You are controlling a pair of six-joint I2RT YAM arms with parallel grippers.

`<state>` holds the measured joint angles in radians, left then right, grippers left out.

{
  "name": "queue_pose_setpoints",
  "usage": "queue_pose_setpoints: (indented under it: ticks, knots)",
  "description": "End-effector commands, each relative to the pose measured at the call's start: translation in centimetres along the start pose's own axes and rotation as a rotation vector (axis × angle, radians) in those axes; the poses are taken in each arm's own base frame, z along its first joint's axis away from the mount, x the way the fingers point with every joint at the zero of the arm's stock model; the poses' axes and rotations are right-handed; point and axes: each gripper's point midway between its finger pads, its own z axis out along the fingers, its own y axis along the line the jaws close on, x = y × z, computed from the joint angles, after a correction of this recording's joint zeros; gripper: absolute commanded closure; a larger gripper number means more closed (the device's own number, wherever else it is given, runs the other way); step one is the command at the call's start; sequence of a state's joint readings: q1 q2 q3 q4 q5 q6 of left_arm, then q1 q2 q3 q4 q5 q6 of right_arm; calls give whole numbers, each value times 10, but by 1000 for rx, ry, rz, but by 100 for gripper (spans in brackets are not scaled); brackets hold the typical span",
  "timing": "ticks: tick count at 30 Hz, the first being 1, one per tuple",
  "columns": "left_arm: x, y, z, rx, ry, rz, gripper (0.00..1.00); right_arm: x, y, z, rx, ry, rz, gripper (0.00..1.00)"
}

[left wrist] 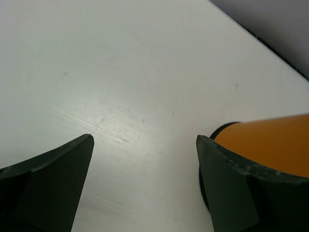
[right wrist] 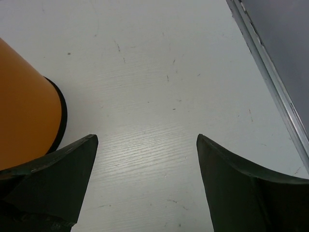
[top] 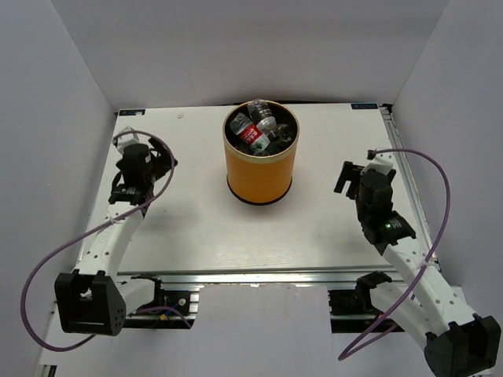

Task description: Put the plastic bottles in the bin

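Bottles (top: 258, 126) lie piled inside the orange bin (top: 260, 169) in the overhead view, one red label (top: 250, 136) with writing too small to read. Left wrist: left gripper (left wrist: 145, 140) wide open, holding nothing, bin just behind one finger. Right wrist: right gripper (right wrist: 147, 137) spread wide too, empty, bin beside one finger.

Bright, even overhead light on the white table (top: 196, 228), hardly a shadow, just a thin dark ring at the foot of the bin (top: 259, 169), whose inside stays dim. Left wrist view: a glossy sheen streaks the tabletop, and the left gripper (left wrist: 144, 139) is black and blurred up close. Right wrist view: surface grain crisp, right gripper (right wrist: 146, 137) dark and soft-edged.
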<state>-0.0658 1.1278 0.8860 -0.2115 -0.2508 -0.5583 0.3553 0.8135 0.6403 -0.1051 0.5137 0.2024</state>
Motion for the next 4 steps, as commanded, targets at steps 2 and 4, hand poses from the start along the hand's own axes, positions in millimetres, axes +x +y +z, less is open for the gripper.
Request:
queue_pose_setpoints:
  ticks: [2,4]
  knots:
    - [-2,-11,-16,88,-18,-16,2,-19,-4,-5,6,-108,65,11]
    - [-5,-17,-20,125,-35,-12,2,-10,-10,-6,31,-102,70,11]
